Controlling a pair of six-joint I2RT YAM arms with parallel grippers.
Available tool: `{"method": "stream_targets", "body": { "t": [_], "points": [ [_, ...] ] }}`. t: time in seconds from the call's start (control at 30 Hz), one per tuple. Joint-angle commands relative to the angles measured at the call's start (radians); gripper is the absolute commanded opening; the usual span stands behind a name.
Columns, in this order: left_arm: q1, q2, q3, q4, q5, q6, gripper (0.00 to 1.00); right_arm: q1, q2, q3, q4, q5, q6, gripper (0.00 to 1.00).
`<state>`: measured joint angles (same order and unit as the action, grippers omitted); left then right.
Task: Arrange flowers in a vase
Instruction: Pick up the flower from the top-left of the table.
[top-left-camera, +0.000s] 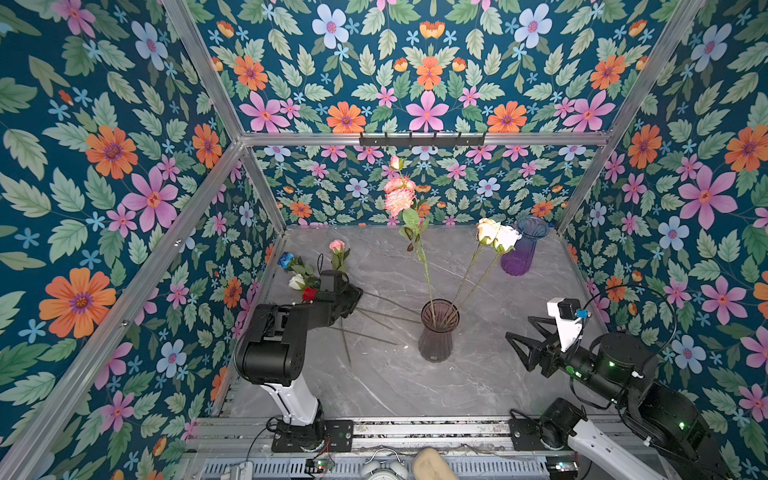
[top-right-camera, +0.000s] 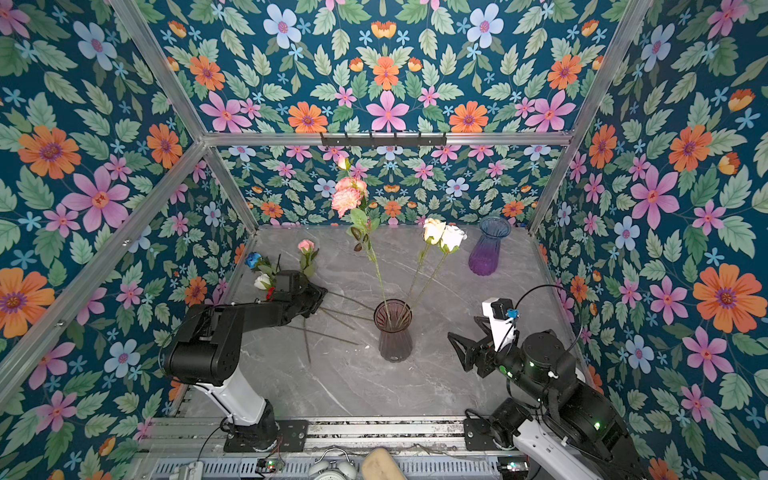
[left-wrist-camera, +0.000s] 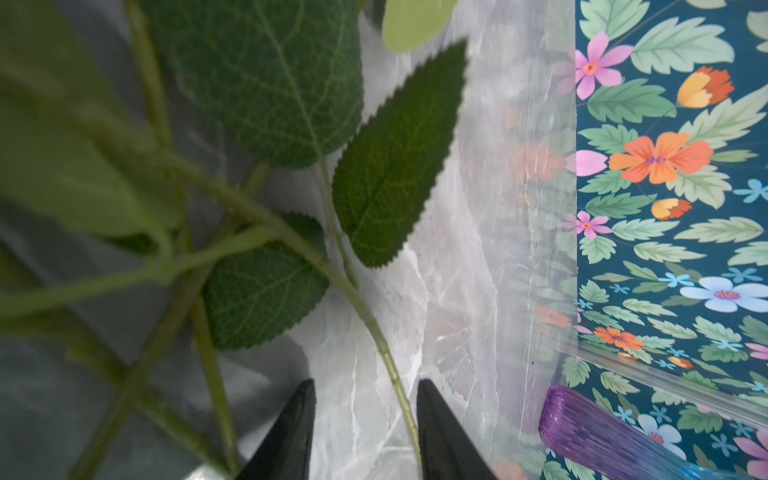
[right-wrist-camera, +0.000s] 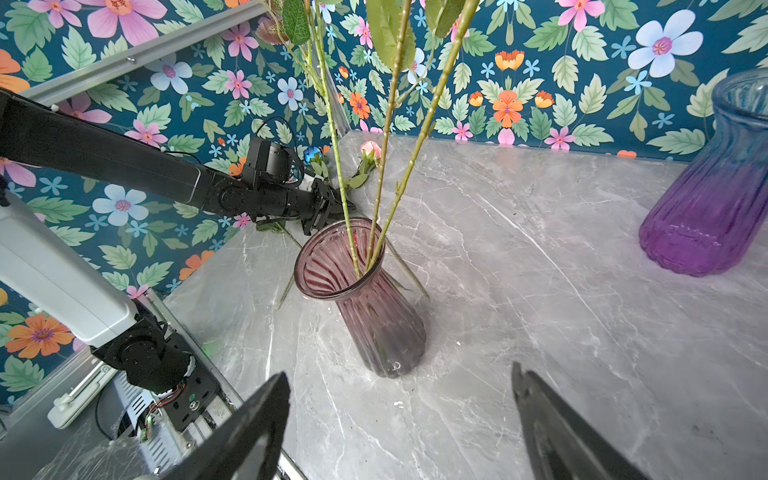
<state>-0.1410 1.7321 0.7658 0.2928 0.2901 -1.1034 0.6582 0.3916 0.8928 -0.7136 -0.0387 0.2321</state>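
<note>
The left gripper (left-wrist-camera: 365, 395) is standing partly open, straddling one thin green stem (left-wrist-camera: 388, 361) without pinching it. The stem is running closer to one finger than the other. Just ahead of its fingertips, more stems and leaves (left-wrist-camera: 395, 166) are crossing in a heap (I cannot tell which bloom this stem carries). The loose flowers (top-left-camera: 296, 281) are lying on the table (top-left-camera: 415, 386) right beside this gripper. Three standing flowers (top-left-camera: 399, 201) are sitting in the smoky vase (top-left-camera: 438, 332), well apart from it. The right gripper (right-wrist-camera: 399, 395) is hanging wide open and empty, the vase just ahead of it.

Closing off-centre is risking a stem that slides out or rolls. Tangled leaves may be dragging neighbours along on the lift. A long stem swinging toward the vase could be knocking the standing flowers or tipping it.
</note>
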Motion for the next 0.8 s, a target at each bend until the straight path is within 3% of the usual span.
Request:
{"method": "stream_targets", "body": {
  "t": [0.0, 0.23, 0.3, 0.4, 0.57, 0.77],
  "points": [
    [0.010, 0.045, 0.022, 0.030, 0.009, 0.000, 0.43, 0.001, -0.002, 0.002, 0.004, 0.005, -0.004, 0.86],
    [0.012, 0.146, 0.060, 0.109, 0.047, -0.039, 0.36, 0.001, -0.011, 0.002, -0.007, 0.018, -0.003, 0.86],
    [0.012, 0.150, 0.066, 0.108, 0.048, -0.034, 0.25, 0.001, -0.017, 0.001, -0.007, 0.026, -0.001, 0.86],
    [0.012, 0.158, 0.074, 0.113, 0.064, -0.030, 0.00, 0.000, -0.017, -0.001, -0.007, 0.027, -0.002, 0.86],
    [0.012, 0.111, 0.071, 0.112, 0.072, -0.023, 0.00, 0.001, -0.022, -0.002, -0.009, 0.025, 0.001, 0.86],
    [0.011, -0.101, 0.088, 0.037, 0.039, 0.017, 0.00, 0.001, -0.017, -0.004, -0.004, 0.022, 0.001, 0.86]
  ]
}}
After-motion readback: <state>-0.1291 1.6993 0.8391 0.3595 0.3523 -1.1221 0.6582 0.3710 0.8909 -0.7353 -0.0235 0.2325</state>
